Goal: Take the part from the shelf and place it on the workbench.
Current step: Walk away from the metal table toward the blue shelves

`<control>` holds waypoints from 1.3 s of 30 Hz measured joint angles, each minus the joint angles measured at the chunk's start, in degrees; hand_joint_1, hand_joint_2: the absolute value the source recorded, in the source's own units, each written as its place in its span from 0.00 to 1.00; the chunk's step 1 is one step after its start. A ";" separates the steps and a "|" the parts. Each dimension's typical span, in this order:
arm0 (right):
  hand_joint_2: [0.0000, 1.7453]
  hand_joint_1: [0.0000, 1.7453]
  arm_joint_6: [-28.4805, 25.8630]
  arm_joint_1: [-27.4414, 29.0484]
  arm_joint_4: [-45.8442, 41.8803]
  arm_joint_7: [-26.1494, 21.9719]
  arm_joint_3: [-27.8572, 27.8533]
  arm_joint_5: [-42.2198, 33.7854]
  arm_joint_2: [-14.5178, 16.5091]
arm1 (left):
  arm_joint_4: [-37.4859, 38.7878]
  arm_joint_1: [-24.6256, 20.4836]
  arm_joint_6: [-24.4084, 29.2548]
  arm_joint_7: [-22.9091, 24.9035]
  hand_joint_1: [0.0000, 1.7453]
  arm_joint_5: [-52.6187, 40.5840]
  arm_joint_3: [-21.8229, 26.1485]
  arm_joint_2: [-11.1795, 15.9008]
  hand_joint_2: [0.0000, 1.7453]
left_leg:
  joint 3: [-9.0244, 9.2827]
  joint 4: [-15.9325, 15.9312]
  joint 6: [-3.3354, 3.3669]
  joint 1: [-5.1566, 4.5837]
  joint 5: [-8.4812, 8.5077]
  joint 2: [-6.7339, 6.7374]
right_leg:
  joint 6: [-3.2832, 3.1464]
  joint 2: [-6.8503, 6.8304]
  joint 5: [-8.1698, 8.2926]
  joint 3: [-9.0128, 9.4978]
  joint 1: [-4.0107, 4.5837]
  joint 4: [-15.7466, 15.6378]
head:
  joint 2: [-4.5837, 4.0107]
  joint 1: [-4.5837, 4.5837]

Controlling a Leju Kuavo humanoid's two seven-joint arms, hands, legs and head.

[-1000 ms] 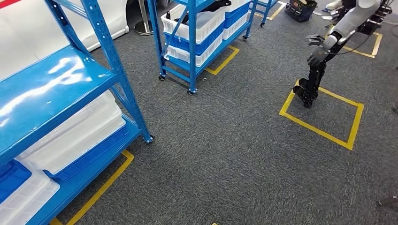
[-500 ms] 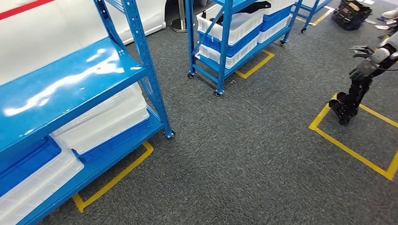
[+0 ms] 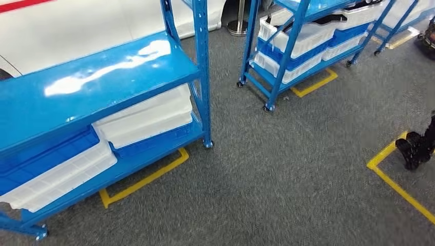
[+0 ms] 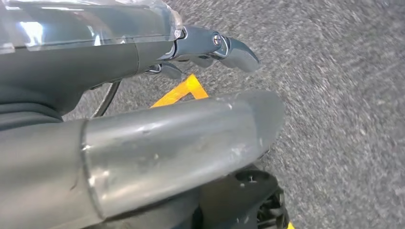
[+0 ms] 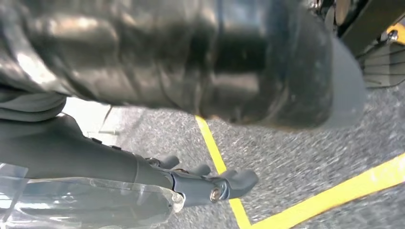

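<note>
Near shelf [image 3: 107,66]: blue, low, its upper deck bare and glossy; white bins [image 3: 143,115] sit on the tier beneath. Second shelf [image 3: 297,36] stands well apart across the grey carpet [image 3: 267,174]; a dark item, possibly the part [image 3: 328,19], lies on its white crates, too small to confirm. Left robot hand [image 4: 205,47]: fingers extended over the carpet, holding nothing; right robot hand [image 5: 210,183]: likewise spread and empty, above yellow floor tape [image 5: 215,152]. No worktop in view. Judged step: approach to the shelf, pickup not yet begun. Recommendation: stop square to the shelf face, identify the part before reaching; keep arms clear of the uprights.
</note>
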 joint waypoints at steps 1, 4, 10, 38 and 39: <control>0.00 0.00 -0.01 0.11 0.00 0.01 0.00 0.01 -0.01 | 0.00 -0.03 0.00 0.01 0.00 0.01 0.00 -0.02 0.00 | 0.00 -0.13 0.19 0.06 0.19 -0.61 | 0.09 1.93 -1.84 -1.43 -0.13 3.13 | 0.00 0.03; 0.00 0.00 0.01 0.27 0.01 0.02 0.00 0.01 -0.01 | 0.00 -0.09 0.00 0.03 0.00 0.00 0.00 -0.02 0.00 | -0.12 -0.08 0.43 0.01 0.31 -2.80 | 0.16 3.81 -5.43 -6.72 -0.15 13.06 | 0.00 0.07; 0.00 0.00 0.01 0.47 0.02 0.01 0.00 -0.01 -0.03 | 0.00 -0.12 -0.01 0.04 0.00 0.00 0.00 -0.07 0.00 | -0.27 0.88 -0.58 -0.09 -0.19 -7.72 | -0.38 8.21 3.87 -1.81 -0.48 -1.31 | 0.00 0.06; 0.00 0.00 0.94 0.70 0.04 -0.41 -0.01 -0.02 -0.08 | 0.00 -0.10 -0.23 0.35 0.00 -0.09 0.00 -0.11 0.00 | -0.14 0.75 0.34 -0.12 0.06 -5.24 | 0.01 4.50 0.73 -5.05 -0.41 6.48 | 0.00 -0.03; 0.00 0.00 0.96 0.73 0.04 -0.41 -0.01 -0.03 -0.10 | 0.00 -0.13 -0.28 0.36 0.00 -0.08 0.00 -0.10 0.00 | -0.19 1.08 0.08 -0.20 -0.16 -5.75 | -0.07 5.08 2.50 -3.63 -0.45 2.79 | 0.00 -0.03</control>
